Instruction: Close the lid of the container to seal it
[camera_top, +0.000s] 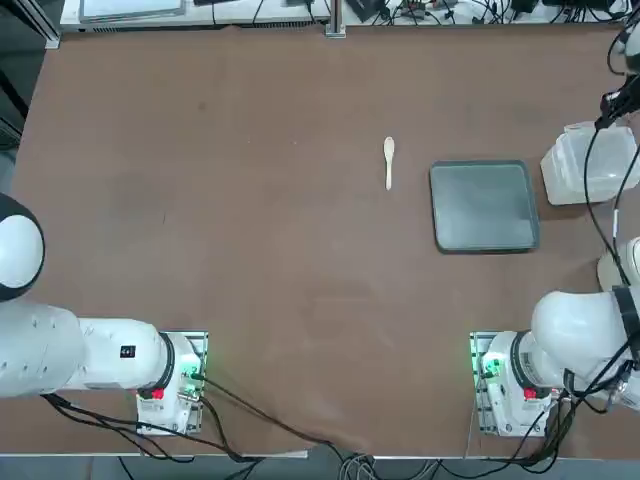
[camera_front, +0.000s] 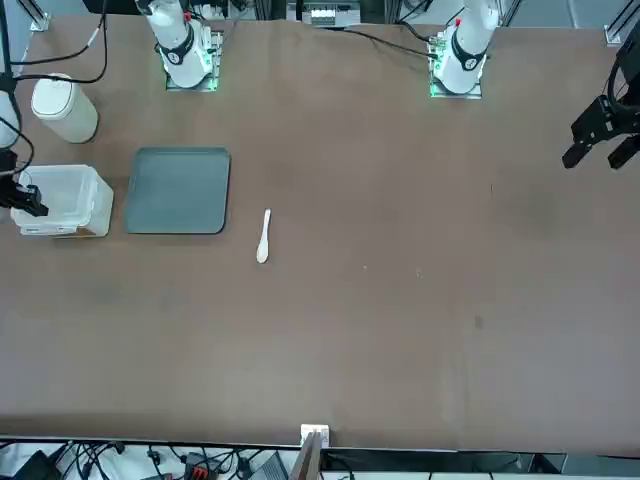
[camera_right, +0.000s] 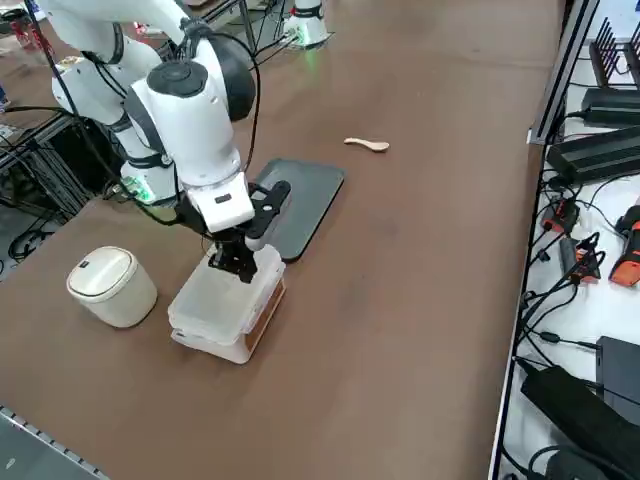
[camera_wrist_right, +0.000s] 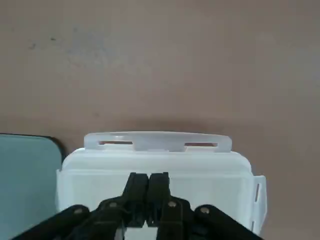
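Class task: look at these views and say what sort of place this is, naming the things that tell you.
Most likely a robotics lab workbench: a right gripper, fingers shut, hovers above a closed container on a brown table, with cables and electronics lining its edge.

A brown table (camera_top: 250, 250) carries the container (camera_top: 588, 163), a grey tray (camera_top: 484, 206), a spoon (camera_top: 389, 160) (pale) and a round white tub (camera_front: 64, 108).
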